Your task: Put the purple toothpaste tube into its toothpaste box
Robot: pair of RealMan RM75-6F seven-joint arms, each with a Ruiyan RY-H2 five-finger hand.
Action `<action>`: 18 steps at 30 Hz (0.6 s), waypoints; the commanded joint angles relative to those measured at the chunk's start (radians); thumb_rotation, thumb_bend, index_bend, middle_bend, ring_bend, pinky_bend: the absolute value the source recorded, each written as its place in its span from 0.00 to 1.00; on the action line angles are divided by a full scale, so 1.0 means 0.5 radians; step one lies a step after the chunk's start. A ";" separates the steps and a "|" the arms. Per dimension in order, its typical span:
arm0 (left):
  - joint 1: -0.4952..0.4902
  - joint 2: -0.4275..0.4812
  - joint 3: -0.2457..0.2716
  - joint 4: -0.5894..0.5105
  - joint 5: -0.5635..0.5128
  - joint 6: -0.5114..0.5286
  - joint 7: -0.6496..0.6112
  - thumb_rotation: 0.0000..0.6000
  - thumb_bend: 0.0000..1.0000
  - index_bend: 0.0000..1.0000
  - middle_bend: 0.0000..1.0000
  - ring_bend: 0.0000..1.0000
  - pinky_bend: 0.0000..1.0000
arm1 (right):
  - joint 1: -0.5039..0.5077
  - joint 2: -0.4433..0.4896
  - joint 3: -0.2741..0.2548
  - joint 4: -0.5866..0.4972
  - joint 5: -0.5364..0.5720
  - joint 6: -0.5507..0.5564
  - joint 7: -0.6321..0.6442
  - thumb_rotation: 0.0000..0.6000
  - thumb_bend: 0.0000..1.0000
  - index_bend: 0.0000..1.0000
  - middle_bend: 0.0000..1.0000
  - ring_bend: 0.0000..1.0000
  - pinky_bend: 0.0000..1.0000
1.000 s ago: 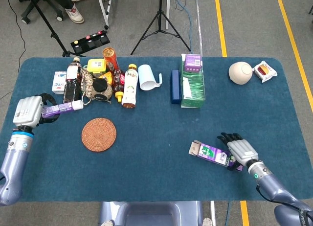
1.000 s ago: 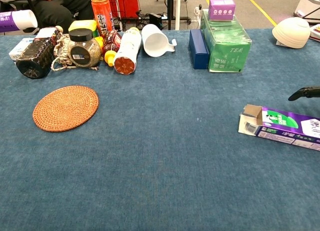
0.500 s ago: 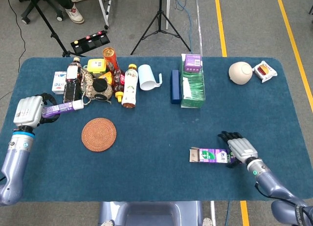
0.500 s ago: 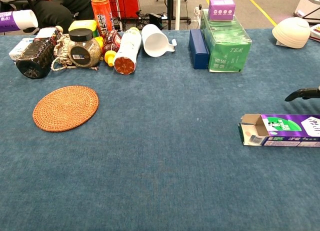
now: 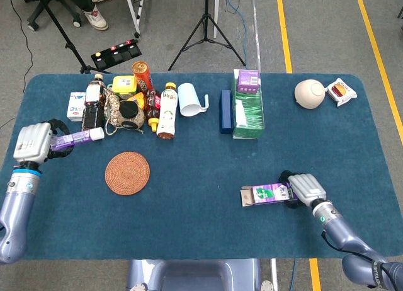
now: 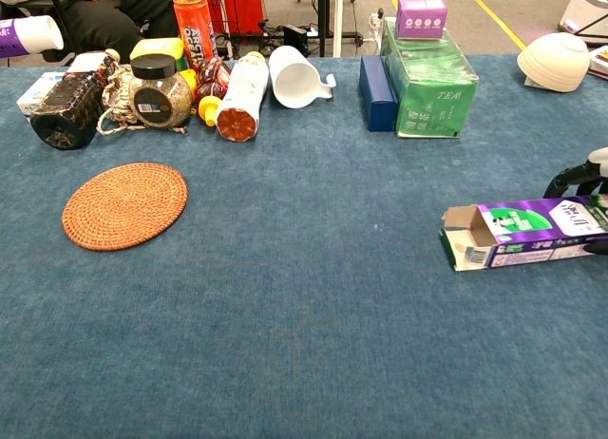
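Right hand (image 5: 304,188), lower right of the head view: fingers are wrapped around the far end of the toothpaste box (image 5: 264,194). Compared with the frame one second earlier, the box has rotated from a diagonal lie to a nearly horizontal one, and its open flap end now faces the frame's left. In the chest view the toothpaste box (image 6: 522,233) sits at the right edge with the open mouth visible; only a small part of the right hand (image 6: 587,173) shows there.

Left hand (image 5: 33,143), left edge of the head view: clamped on the purple toothpaste tube (image 5: 74,139), white cap pointing right. Tube and hand have shifted slightly toward the left edge since earlier. The tube's cap end (image 6: 27,35) appears at the chest view's upper left corner. Tube and box lie well apart.

The woven coaster (image 5: 127,172) is unchanged.
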 commanded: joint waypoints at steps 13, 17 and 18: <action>0.009 0.011 -0.004 0.008 0.012 -0.008 -0.031 1.00 0.27 0.58 0.41 0.39 0.62 | -0.077 0.033 0.069 -0.034 -0.385 0.206 0.462 1.00 0.49 0.51 0.49 0.46 0.47; 0.013 0.004 0.009 0.008 0.061 0.001 -0.035 1.00 0.27 0.58 0.42 0.39 0.62 | -0.065 0.030 0.145 -0.071 -0.406 0.267 0.571 1.00 0.49 0.51 0.50 0.47 0.47; 0.012 -0.002 0.015 0.007 0.077 -0.001 -0.036 1.00 0.27 0.58 0.42 0.39 0.62 | -0.063 0.023 0.164 -0.086 -0.402 0.284 0.582 1.00 0.49 0.51 0.50 0.47 0.47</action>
